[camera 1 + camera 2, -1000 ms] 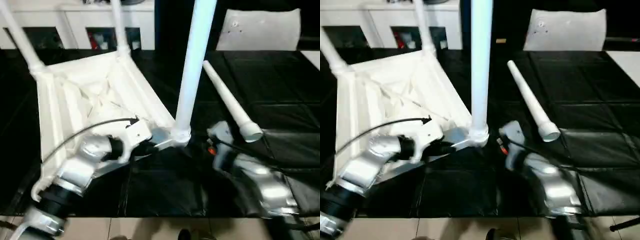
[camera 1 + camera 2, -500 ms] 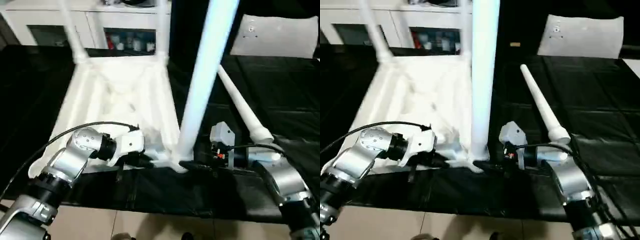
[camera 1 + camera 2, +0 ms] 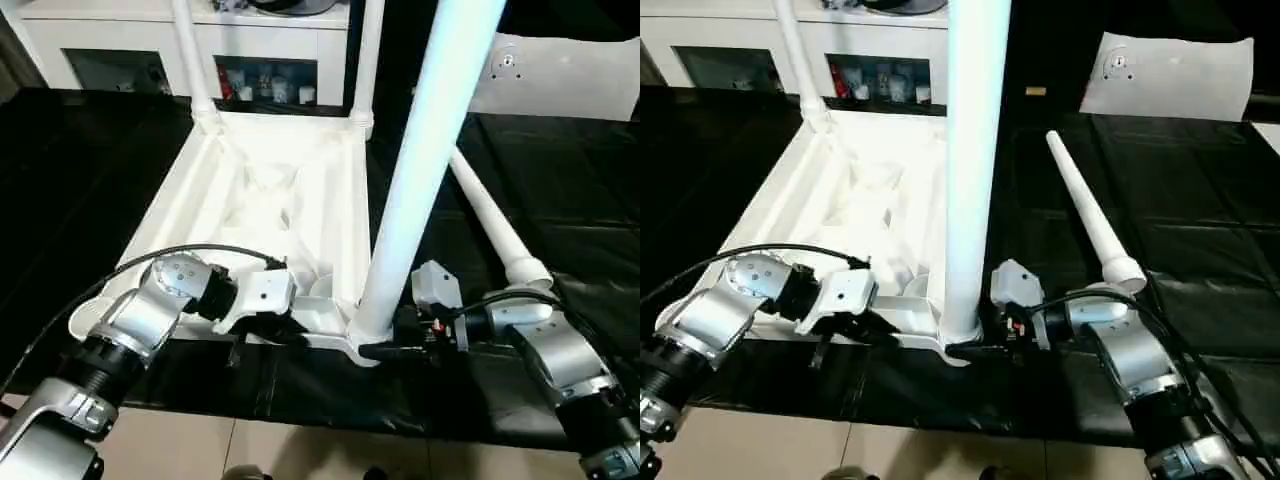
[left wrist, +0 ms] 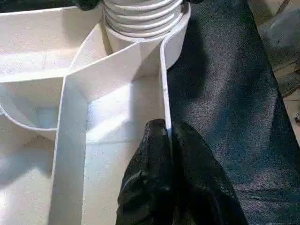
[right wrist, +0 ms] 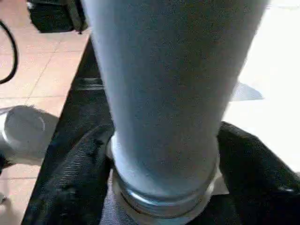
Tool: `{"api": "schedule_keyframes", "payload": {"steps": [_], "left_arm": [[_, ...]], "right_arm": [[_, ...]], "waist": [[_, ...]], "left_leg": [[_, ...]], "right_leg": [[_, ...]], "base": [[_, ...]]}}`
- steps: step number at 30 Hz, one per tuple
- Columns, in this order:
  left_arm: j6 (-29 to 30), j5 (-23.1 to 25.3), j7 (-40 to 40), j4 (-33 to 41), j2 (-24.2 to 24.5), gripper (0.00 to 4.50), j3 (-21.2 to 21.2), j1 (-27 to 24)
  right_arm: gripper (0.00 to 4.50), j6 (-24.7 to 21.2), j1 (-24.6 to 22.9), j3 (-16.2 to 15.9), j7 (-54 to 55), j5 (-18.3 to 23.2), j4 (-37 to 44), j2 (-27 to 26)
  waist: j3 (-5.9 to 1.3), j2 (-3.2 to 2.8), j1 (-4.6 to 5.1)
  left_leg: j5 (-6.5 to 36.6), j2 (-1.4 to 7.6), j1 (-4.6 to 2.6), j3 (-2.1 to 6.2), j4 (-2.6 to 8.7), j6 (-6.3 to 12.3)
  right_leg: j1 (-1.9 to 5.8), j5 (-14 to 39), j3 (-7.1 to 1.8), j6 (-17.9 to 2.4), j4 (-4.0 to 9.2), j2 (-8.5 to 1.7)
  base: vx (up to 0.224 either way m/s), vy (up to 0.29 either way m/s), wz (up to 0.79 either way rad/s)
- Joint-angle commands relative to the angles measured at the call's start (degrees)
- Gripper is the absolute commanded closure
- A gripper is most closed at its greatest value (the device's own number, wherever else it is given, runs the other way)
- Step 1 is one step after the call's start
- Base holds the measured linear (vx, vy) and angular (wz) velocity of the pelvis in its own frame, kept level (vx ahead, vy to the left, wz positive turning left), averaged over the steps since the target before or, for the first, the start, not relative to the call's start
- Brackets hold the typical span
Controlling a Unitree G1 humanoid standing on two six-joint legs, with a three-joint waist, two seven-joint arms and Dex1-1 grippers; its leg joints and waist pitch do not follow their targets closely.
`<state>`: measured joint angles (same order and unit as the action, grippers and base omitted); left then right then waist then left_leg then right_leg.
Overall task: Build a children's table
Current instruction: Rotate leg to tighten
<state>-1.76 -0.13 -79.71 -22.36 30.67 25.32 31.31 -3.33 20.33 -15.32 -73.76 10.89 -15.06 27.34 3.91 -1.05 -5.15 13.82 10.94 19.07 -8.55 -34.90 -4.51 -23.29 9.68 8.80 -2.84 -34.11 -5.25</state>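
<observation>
From the head views, the table top [image 3: 270,215] lies upside down on a black mat [image 3: 560,190], ribs up. Two legs stand in its far corners, and a third leg [image 3: 420,170] stands in the near corner. A fourth leg [image 3: 1090,215] lies loose on the mat, just right of the top. The left gripper [image 3: 262,322] is at the top's near edge. The right gripper [image 3: 385,345] reaches to the foot of the near leg. A white cabinet [image 3: 250,45] stands behind.

In the left wrist view, the left gripper's fingers [image 4: 157,154] are clenched on the thin side wall of the top, near the corner socket.

In the right wrist view, the right gripper's fingers [image 5: 75,187] sit on both sides of the near leg, right by its foot; I cannot tell if they squeeze it
</observation>
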Motion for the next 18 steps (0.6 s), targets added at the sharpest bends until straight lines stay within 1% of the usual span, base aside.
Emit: {"api": "schedule_keyframes", "payload": {"steps": [1,2,5,8,9,10,11,12,13,14,15,16,17,18], "left_arm": [[-1.66,1.97,-2.65,0.05,-0.19,4.5,2.64,0.5],[-2.06,2.06,-2.85,-0.36,-0.18,4.5,2.7,0.64],[-2.45,2.14,-2.7,-1.15,-0.12,4.5,2.62,0.8],[-0.67,1.4,-0.98,-0.8,-0.56,4.5,1.52,0.24],[-0.67,1.4,-0.98,-0.8,-0.56,4.5,1.52,0.24],[1.06,1.1,0.88,-0.32,-1.09,4.5,0.65,-0.11],[4.68,0.25,4.29,1.23,-2.24,4.5,-0.96,-0.99],[6.01,-0.16,5.58,1.91,-2.72,4.5,-1.59,-1.36],[8.68,-1.09,7.62,3.43,-3.63,4.5,-2.65,-2.09],[11.24,-1.76,9.75,5.12,-4.54,4.5,-3.56,-2.91],[12.65,-2.13,10.97,6.1,-5.07,4.5,-4.03,-3.37],[12.65,-2.13,10.97,6.1,-5.07,4.5,-4.03,-3.37],[13.65,-2.05,12.5,6.93,-5.66,4.5,-4.42,-3.78],[16.2,-1.98,15.54,8.56,-7.23,4.5,-5.17,-4.56]], "right_arm": [[1.52,0.71,0.8,-0.21,-0.55,-0.38,-0.6,0.12],[1.62,1.01,1.01,-0.36,-0.94,-0.33,-0.97,0.1],[1.68,0.57,0.75,-0.58,-1.94,0.49,-0.99,-0.07],[1.71,-1.03,-0.66,-0.19,-0.86,1.64,0.24,-0.89],[1.73,-1.03,-0.66,-0.19,-0.86,1.64,0.24,-0.89],[1.73,-2.07,-1.67,0.21,0.5,2.18,1.06,-1.63],[1.73,-4.12,-3.38,1.16,4.77,2.55,2.15,-3.66],[1.73,-4.97,-4.01,1.57,6.62,2.66,2.53,-4.57],[1.73,-6.54,-5.01,2.26,10.25,2.66,3.1,-6.35],[1.74,-7.81,-6.02,2.66,13.75,2.44,3.7,-8.22],[1.75,-8.48,-6.59,2.83,15.7,2.29,4.05,-9.31],[1.75,-8.48,-6.59,2.83,15.7,2.29,4.05,-9.31],[1.75,-9.13,-7.04,2.89,17.69,1.95,4.3,-10.44],[1.75,-10.46,-7.45,3.2,21.81,1.33,4.21,-12.92]], "waist": [[-4.16,0.69,0.3],[-4.14,0.69,0.32],[-4.16,0.68,0.29],[-4.19,0.65,0.25],[-4.17,0.54,0.22],[-4.19,0.61,0.3],[-4.07,0.56,0.36],[-3.97,0.53,0.3],[-3.87,0.65,0.55],[-3.67,0.47,0.55],[-3.53,0.45,0.75],[-3.47,0.53,0.97],[-3.31,0.47,1.31],[-3.16,0.52,1.9]], "left_leg": [[-0.07,2.48,0.89,0.0,3.93,5.96],[-0.04,2.49,0.93,0.0,3.91,5.97],[0.23,2.47,0.92,-0.01,3.92,5.89],[0.04,2.51,0.94,0.0,3.91,5.84],[0.01,2.52,0.92,0.0,3.92,5.77],[-0.04,2.52,0.97,-0.02,3.91,5.71],[0.02,2.64,0.99,-0.06,3.98,5.46],[0.27,2.78,1.03,0.09,4.1,4.91],[1.47,2.61,0.9,-0.01,4.27,4.28],[2.1,2.46,0.96,0.04,4.33,4.03],[3.75,2.43,0.81,-0.01,4.48,3.32],[4.6,2.3,0.77,-0.04,4.57,2.95],[6.07,2.03,0.82,0.0,4.6,2.51],[7.52,1.9,0.78,0.04,4.62,2.33]], "right_leg": [[4.05,12.74,-4.49,-9.05,3.47,-4.14],[4.05,12.74,-4.5,-9.04,3.47,-4.14],[4.08,13.25,-4.45,-8.79,3.57,-4.09],[4.1,12.65,-4.48,-8.94,3.49,-4.11],[4.07,12.57,-4.46,-9.0,3.49,-4.12],[4.11,12.46,-4.46,-9.0,3.44,-4.06],[4.07,12.45,-4.56,-9.12,3.42,-4.15],[4.11,13.06,-4.52,-8.97,3.55,-4.3],[4.12,14.96,-4.46,-8.37,3.92,-4.17],[4.05,16.44,-4.35,-7.89,4.13,-4.12],[3.91,18.96,-4.26,-7.09,4.54,-3.99],[3.97,20.59,-4.21,-6.43,4.8,-4.02],[3.96,23.41,-4.08,-5.36,5.25,-3.98],[3.87,25.82,-3.92,-4.38,5.73,-3.94]], "base": [[0.0,0.0,0.0],[0.0,0.0,0.0],[0.0,0.0,0.0],[0.0,0.0,0.0],[0.0,0.0,0.0],[0.0,0.0,0.0],[0.0,0.0,0.0],[0.0,0.0,0.0],[0.0,0.0,0.0],[0.0,0.0,0.0],[0.0,0.0,0.0],[0.0,0.0,0.0],[0.0,0.0,0.0],[0.0,0.0,0.0]]}}
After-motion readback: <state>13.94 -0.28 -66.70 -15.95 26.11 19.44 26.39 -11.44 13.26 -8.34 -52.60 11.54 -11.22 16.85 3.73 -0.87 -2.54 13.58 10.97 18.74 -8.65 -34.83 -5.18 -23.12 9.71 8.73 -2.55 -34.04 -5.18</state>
